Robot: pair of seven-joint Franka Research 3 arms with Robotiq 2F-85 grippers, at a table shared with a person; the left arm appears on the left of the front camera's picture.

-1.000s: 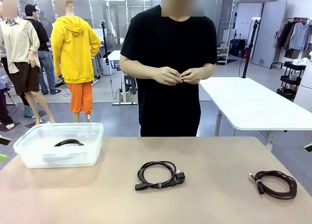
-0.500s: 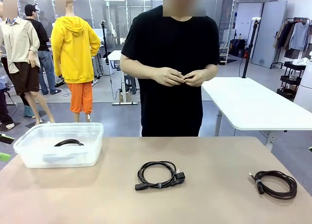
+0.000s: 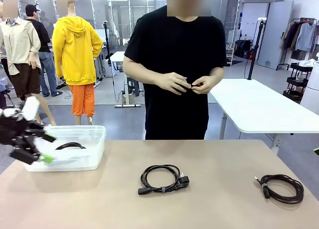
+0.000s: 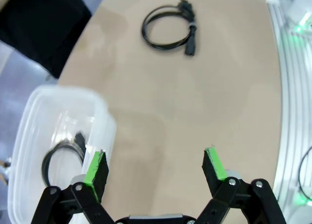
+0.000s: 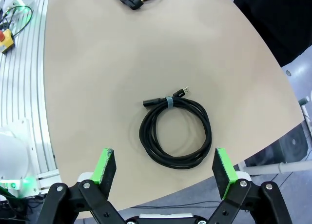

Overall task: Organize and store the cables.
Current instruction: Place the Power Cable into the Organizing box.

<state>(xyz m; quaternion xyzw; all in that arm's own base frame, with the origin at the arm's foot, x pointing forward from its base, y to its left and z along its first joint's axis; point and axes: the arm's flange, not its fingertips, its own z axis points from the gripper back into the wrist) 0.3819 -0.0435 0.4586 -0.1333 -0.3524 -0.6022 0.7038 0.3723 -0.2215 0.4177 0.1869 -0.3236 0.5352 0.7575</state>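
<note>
Tan tabletop (image 3: 224,159): it carries a clear box and two loose cables, and a person in a black shirt stands at its far side.
Clear plastic box (image 3: 94,139): it stands on the far left part of the table and is open at the top.
Cable in the box (image 3: 70,145): a thin black coil that lies on the bottom of the box. In the left wrist view it shows through the box's open top.
Middle cable (image 3: 162,179): a black coil with two plug ends. It lies flat on the table near the centre, well apart from the box.
Right cable (image 3: 281,187): a dark coil bound by a small band. It lies flat on the table near the right edge, and in the right wrist view it lies beneath the right claw, between the two pads, not touched by them.
Left claw (image 3: 49,148): it hangs over the left end of the table, just in front of the box, and looks blurred in the front view. Its fingers stand wide apart and there is nothing between them. In the left wrist view one green pad (image 4: 95,168) is over the rim of the box.
Right claw (image 5: 164,153): it hovers above the right end of the table. Its fingers are spread fully and it grips nothing.
Person's hands (image 3: 172,83): both are together in front of the chest with the fingertips meeting. Whatever they pinch is too small to tell.
</note>
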